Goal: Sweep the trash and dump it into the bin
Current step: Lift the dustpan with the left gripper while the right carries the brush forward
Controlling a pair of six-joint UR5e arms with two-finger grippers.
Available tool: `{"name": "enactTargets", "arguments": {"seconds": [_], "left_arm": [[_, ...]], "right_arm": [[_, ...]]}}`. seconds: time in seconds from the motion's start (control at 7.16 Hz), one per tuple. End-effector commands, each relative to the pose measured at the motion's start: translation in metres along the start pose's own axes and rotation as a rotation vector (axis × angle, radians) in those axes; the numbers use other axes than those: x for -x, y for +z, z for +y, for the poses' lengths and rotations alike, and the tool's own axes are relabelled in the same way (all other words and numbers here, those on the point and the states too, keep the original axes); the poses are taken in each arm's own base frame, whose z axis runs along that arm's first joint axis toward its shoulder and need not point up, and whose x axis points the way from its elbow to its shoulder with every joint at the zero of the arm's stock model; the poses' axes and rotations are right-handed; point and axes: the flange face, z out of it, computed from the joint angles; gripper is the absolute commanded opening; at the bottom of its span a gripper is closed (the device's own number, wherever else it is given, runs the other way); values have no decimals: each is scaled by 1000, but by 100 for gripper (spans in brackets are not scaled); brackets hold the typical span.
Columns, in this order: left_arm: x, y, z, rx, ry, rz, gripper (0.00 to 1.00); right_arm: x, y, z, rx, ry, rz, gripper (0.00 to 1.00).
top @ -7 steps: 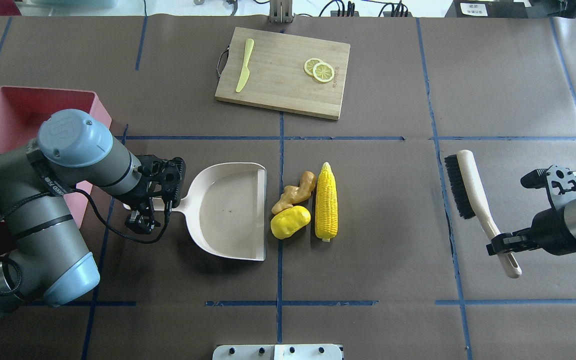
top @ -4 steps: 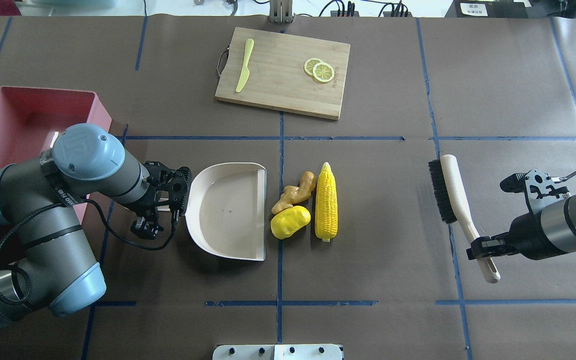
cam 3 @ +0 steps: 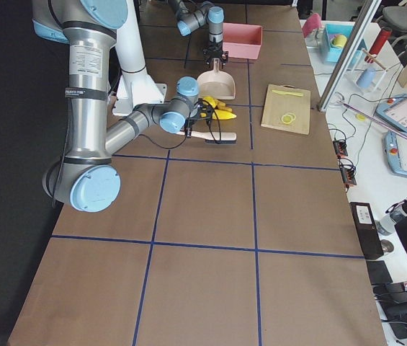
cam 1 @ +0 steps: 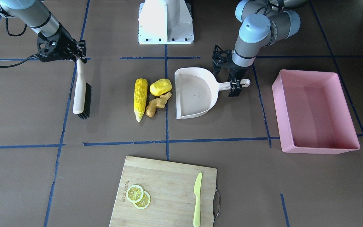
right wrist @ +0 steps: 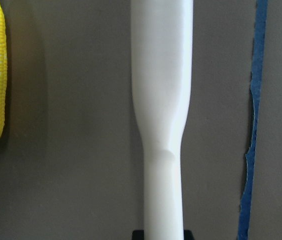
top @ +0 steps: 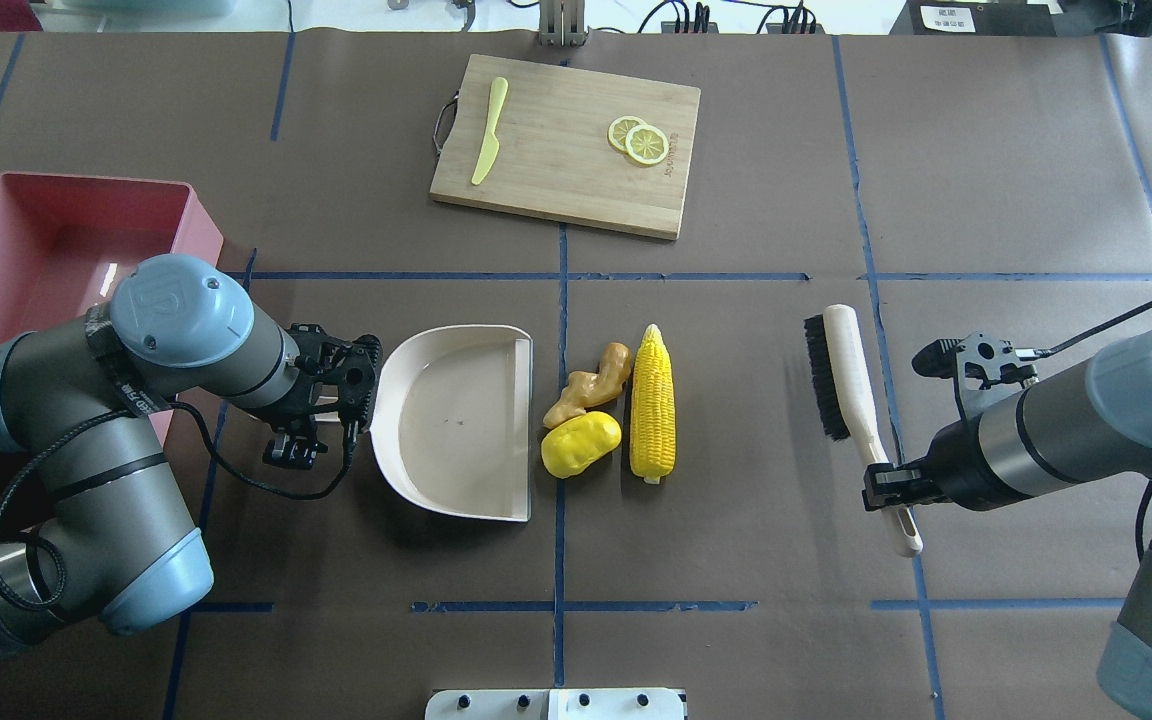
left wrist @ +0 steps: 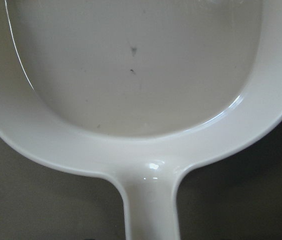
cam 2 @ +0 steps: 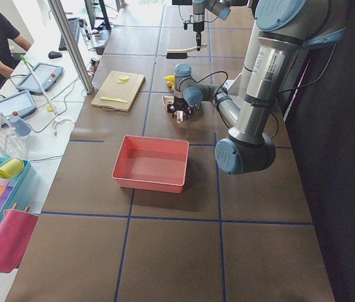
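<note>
The trash lies in one group at mid-table: a yellow corn cob (top: pixel 653 403), a rounded yellow lump (top: pixel 581 444) and a tan ginger root (top: pixel 588 384). They sit just right of the open mouth of a cream dustpan (top: pixel 456 422). My left gripper (top: pixel 321 415) is closing on the dustpan's handle (cam 1: pixel 236 84), which also shows in the left wrist view (left wrist: pixel 150 210). My right gripper (top: pixel 891 487) is shut on the handle of a cream brush (top: pixel 848 375) with black bristles, well right of the corn. The pink bin (top: pixel 201 225) stands at the far left, behind my left arm.
A wooden cutting board (top: pixel 566 145) at the back centre carries a yellow-green knife (top: pixel 489 130) and two lemon slices (top: pixel 639 140). Blue tape lines cross the brown table cover. A white base plate (top: pixel 556 703) sits at the near edge.
My right arm has carried the brush leftward, toward the corn. My left arm has come down a little over the dustpan handle, and its gripper has begun to close. The dustpan and trash have not moved.
</note>
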Motion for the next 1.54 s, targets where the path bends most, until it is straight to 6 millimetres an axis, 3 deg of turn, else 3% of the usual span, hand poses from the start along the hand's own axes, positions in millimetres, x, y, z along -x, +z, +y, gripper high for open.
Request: {"name": "enactTargets", "arguments": {"seconds": [0.0, 0.42, 0.56, 0.7, 0.84, 1.12, 1.4], "left_arm": [[0, 2, 3, 24, -8, 8, 55], [0, 0, 3, 29, -9, 9, 34], [0, -1, 3, 37, -12, 13, 27], [-1, -2, 3, 36, -12, 13, 27], [-1, -1, 3, 37, -12, 13, 27], [2, -3, -1, 36, -10, 3, 23], [7, -8, -20, 57, -7, -17, 19]], "right_arm": [[24, 12, 10, 11, 10, 8, 2], [52, 23, 26, 49, 32, -9, 2], [75, 24, 22, 54, 39, 19, 2], [108, 29, 23, 71, 42, 69, 2], [126, 30, 25, 65, 33, 82, 2], [133, 33, 30, 76, 23, 78, 2], [134, 43, 34, 90, 20, 91, 2]]}}
